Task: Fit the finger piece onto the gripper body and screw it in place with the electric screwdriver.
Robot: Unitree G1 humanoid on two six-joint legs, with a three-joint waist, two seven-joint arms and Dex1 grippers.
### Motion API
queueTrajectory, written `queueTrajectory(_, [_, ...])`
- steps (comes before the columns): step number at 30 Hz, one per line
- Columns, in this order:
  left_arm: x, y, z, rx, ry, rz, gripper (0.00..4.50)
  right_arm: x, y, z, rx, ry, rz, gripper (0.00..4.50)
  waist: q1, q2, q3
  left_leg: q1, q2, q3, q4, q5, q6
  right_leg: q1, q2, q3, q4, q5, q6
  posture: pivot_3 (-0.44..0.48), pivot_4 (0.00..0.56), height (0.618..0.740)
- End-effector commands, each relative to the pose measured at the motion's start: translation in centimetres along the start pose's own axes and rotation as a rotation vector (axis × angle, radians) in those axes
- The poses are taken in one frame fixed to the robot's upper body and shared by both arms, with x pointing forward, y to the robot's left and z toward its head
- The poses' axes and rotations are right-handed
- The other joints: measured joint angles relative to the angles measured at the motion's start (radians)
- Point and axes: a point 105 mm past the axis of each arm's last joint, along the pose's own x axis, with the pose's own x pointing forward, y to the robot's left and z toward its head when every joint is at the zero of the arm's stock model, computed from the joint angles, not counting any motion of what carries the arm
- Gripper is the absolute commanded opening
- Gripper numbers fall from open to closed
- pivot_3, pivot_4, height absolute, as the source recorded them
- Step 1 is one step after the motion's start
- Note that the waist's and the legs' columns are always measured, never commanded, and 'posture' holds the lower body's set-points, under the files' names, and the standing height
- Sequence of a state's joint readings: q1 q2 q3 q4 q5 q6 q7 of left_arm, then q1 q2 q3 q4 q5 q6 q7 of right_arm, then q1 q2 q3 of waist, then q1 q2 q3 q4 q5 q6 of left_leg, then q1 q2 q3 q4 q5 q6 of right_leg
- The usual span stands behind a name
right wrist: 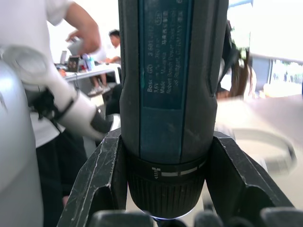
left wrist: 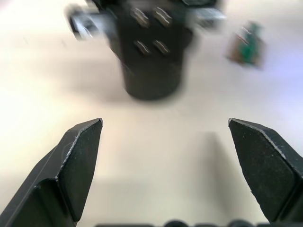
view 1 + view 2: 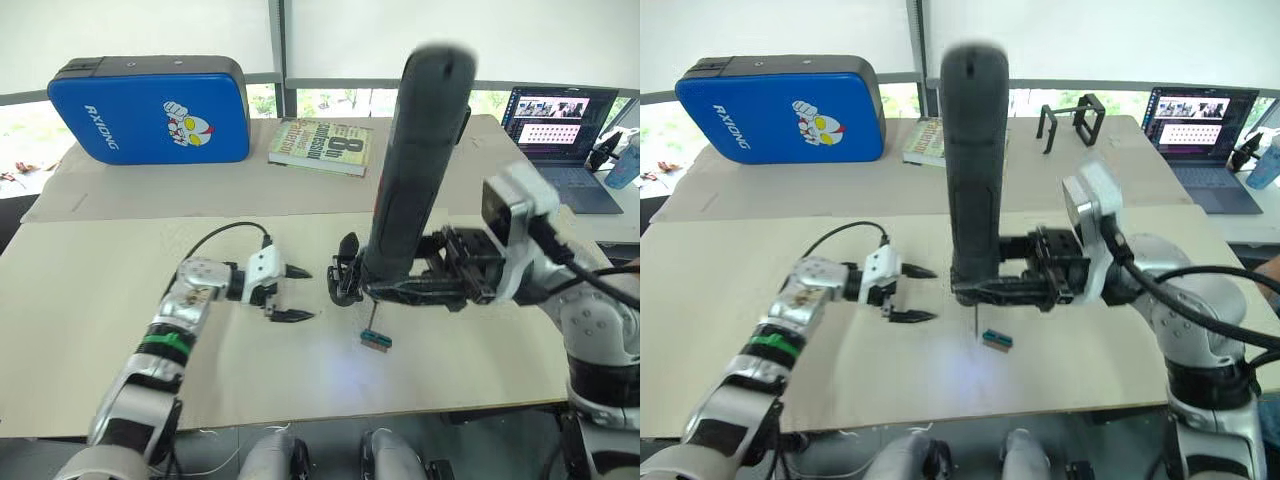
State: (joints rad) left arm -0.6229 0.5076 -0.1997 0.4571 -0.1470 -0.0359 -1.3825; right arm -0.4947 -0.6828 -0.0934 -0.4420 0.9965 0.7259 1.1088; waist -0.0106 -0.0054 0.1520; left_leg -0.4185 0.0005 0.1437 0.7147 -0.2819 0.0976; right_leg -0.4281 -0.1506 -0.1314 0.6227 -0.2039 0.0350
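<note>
Left eye view: right gripper (image 3: 372,290) jaws clamped thick matte-black electric screwdriver (image 3: 412,170) upright over beige tabletop (image 3: 90,300); left gripper (image 3: 291,294) jaws wide, empty. Bit best kept vertical, lowered slowly.

Bright window backlight, soft shadows, blurred left wrist view background

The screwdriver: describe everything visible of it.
The screwdriver is a thick matte-black cylinder with a rounded top, standing nearly upright over the table. The right wrist view shows a dark teal label panel with small print on its side and a ribbed collar with a white mark near the lower end. A thin metal bit points down from it, ending just above a small green block. The right gripper clamps it low on the body, one finger on each side.
</note>
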Motion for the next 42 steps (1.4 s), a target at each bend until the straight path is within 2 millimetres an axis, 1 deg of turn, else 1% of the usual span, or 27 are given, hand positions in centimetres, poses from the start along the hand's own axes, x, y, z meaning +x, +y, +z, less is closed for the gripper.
queueTrajectory(1, [0.2,-2.9,1.7,0.028,-0.034,-0.135,4.5,-0.9,0.4,0.5,-0.142,-0.009,-0.088,1.9,0.007,0.0,0.0,0.001,0.0,0.0,0.0,0.0,0.0,0.001,0.0,0.0,0.0,0.0,0.0,0.0,0.15,0.74])
queueTrajectory(3, [0.7,-4.2,2.1,0.03,-0.046,-0.173,4.5,-1.6,0.0,-0.1,-0.158,-0.017,-0.171,1.9,0.012,0.0,0.0,0.002,0.0,0.0,0.0,0.0,0.0,0.001,0.0,0.001,0.0,0.0,0.0,0.0,0.15,0.74])
queueTrajectory(5, [2.1,-5.2,2.6,0.027,-0.08,-0.19,4.5,-2.4,-0.3,-1.0,-0.186,-0.019,-0.263,1.9,0.024,0.0,0.0,0.002,0.0,0.0,0.0,0.0,0.0,0.002,0.0,0.001,0.0,0.0,0.0,0.0,0.15,0.74])
queueTrajectory(7, [3.2,-5.8,2.8,0.026,-0.098,-0.192,4.5,-2.6,-0.2,-1.7,-0.215,-0.019,-0.313,1.9,0.026,0.0,0.0,0.003,-0.001,-0.001,0.0,0.0,0.0,0.003,0.0,0.001,0.0,0.0,0.001,0.0,0.15,0.74])
queueTrajectory(11, [5.1,-6.1,3.0,0.03,-0.128,-0.187,4.5,-2.6,-0.2,-3.0,-0.245,-0.021,-0.378,1.9,0.023,0.0,0.0,0.003,-0.001,0.0,0.0,0.0,0.0,0.003,0.001,0.002,0.0,0.0,0.001,0.0,0.15,0.74])
queueTrajectory(15, [6.0,-5.8,3.2,0.028,-0.142,-0.179,4.5,-2.6,-0.2,-3.3,-0.258,-0.032,-0.423,1.9,0.02,0.0,0.0,0.004,0.0,0.001,0.0,0.0,0.0,0.003,0.002,0.003,0.0,-0.001,0.0,0.0,0.15,0.74])
queueTrajectory(25, [7.1,-5.1,3.2,0.024,-0.151,-0.178,4.5,-1.9,0.1,-3.5,-0.247,-0.037,-0.449,1.9,0.025,0.0,0.0,0.004,0.0,0.0,0.0,0.0,0.0,0.003,0.002,0.003,0.0,-0.001,0.0,0.0,0.15,0.74])
queueTrajectory(33, [7.3,-4.8,3.4,0.033,-0.155,-0.171,4.5,-1.9,0.0,-3.5,-0.241,-0.029,-0.459,1.9,0.024,0.0,0.0,0.004,0.0,0.0,0.0,0.0,0.0,0.003,0.002,0.003,0.0,-0.001,0.0,0.0,0.15,0.74])
queueTrajectory(42, [7.3,-4.5,3.6,0.03,-0.165,-0.16,4.5,-2.0,-0.2,-4.0,-0.23,-0.011,-0.463,1.9,0.024,0.0,0.0,0.004,0.0,0.0,0.0,0.0,0.0,0.003,0.002,0.003,0.0,-0.001,0.0,0.0,0.15,0.74])
